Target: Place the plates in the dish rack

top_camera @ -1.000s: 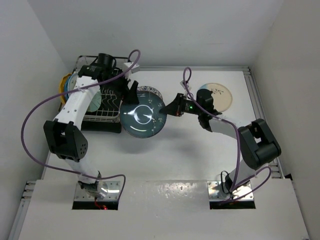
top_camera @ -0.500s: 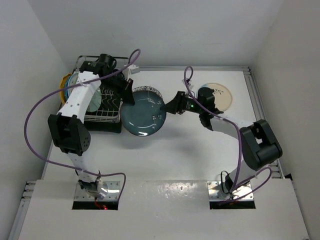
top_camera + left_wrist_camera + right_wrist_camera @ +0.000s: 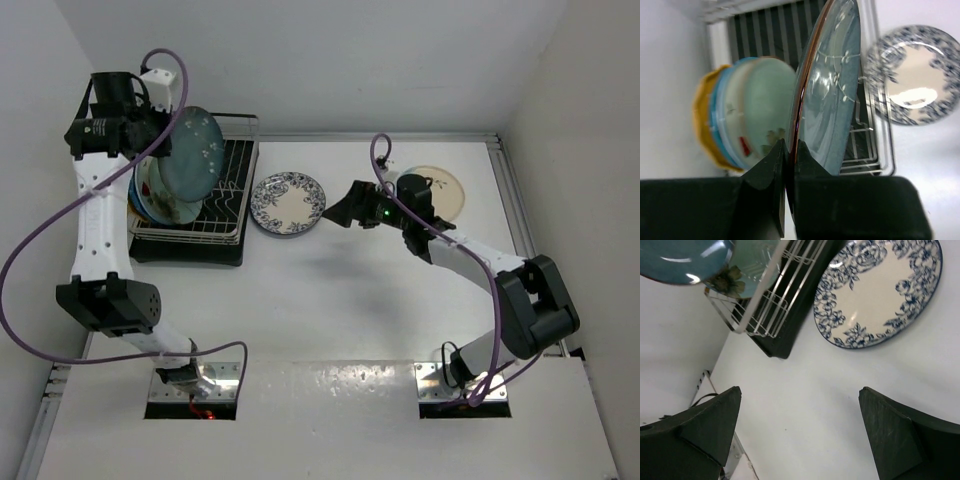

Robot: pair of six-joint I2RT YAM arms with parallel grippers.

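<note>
Logged rack [image 3: 228, 190] at far left, racked plates [image 3: 750, 112] on edge in its left end.

Versus a second ago: raised teal plate [image 3: 195, 152] from the right gripper's hold to above the rack, on edge. Uncovered floral plate [image 3: 288, 203], flat, just right of the rack. Judged slotting next.

Found right gripper [image 3: 345, 212] near floral plate, fingers wide apart, empty.

Confirmed from left wrist and top: left gripper [image 3: 787, 150] clamped on teal rim.

Spotted from top only: cream plate [image 3: 440, 192] at far right.
</note>
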